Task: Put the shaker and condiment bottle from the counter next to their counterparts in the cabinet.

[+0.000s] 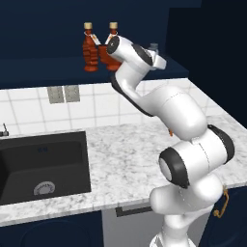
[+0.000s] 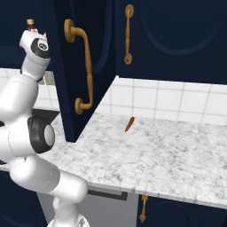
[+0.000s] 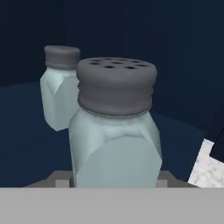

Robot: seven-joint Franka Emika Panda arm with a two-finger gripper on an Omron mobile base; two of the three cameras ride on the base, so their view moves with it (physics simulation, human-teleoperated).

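My gripper (image 3: 112, 181) is inside the dark navy cabinet (image 1: 43, 29), shut on the pale blue-grey shaker (image 3: 114, 127). The shaker stands upright and close to the camera, with a fingertip (image 3: 57, 179) at each side of its base. A matching shaker (image 3: 59, 87) stands on the shelf just behind it, to the left in the hand view. In the left base view a grey shaker cap (image 1: 153, 47) pokes up behind the hand. Two red-brown maple-leaf bottles (image 1: 89, 48) (image 1: 110, 48) stand side by side on the shelf (image 1: 48, 67); the arm partly covers the right one.
The speckled marble counter (image 1: 120, 154) runs below the shelf, with the black sink (image 1: 43, 164) to its left. A small orange stick (image 2: 129, 124) lies on the counter by the tiled wall. An open navy cabinet door (image 2: 95, 66) with a brass handle (image 2: 84, 66) stands right of the arm.
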